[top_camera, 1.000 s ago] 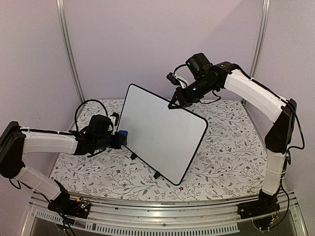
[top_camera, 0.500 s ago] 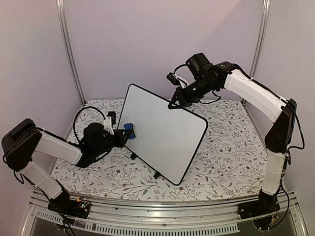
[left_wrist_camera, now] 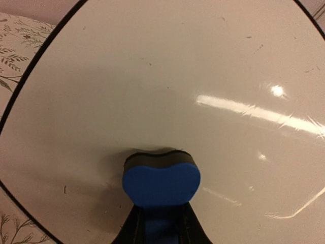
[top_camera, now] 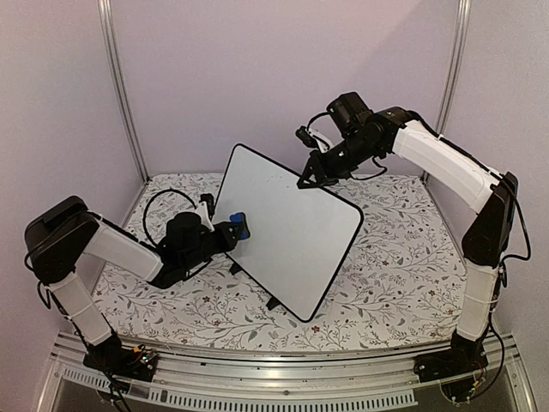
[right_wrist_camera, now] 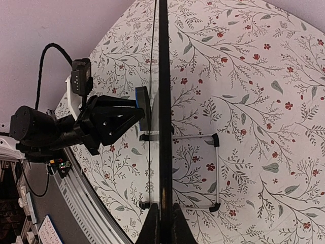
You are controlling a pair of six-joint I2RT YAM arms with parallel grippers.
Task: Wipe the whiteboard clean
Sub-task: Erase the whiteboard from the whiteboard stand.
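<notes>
The whiteboard (top_camera: 287, 227) stands upright on small black feet in the middle of the floral table, white with a thin black rim. My left gripper (top_camera: 233, 230) is shut on a blue eraser (top_camera: 240, 225) whose dark felt face presses against the board's left part. In the left wrist view the eraser (left_wrist_camera: 161, 178) sits against the whiteboard (left_wrist_camera: 203, 76), where a few faint specks show. My right gripper (top_camera: 310, 181) is shut on the board's top rim. The right wrist view looks down that rim (right_wrist_camera: 163, 101) edge-on, with the eraser (right_wrist_camera: 142, 108) on the left face.
The floral table cover (top_camera: 403, 257) lies under everything, enclosed by lilac walls. A wire stand (right_wrist_camera: 216, 173) props the board from behind. The left arm's black cable (top_camera: 159, 206) loops near the back left. A metal rail (top_camera: 283, 378) runs along the front edge.
My left gripper carried the eraser rightward from the board's left edge onto its face. The left arm's elbow swung in. The right gripper kept its hold on the top rim.
</notes>
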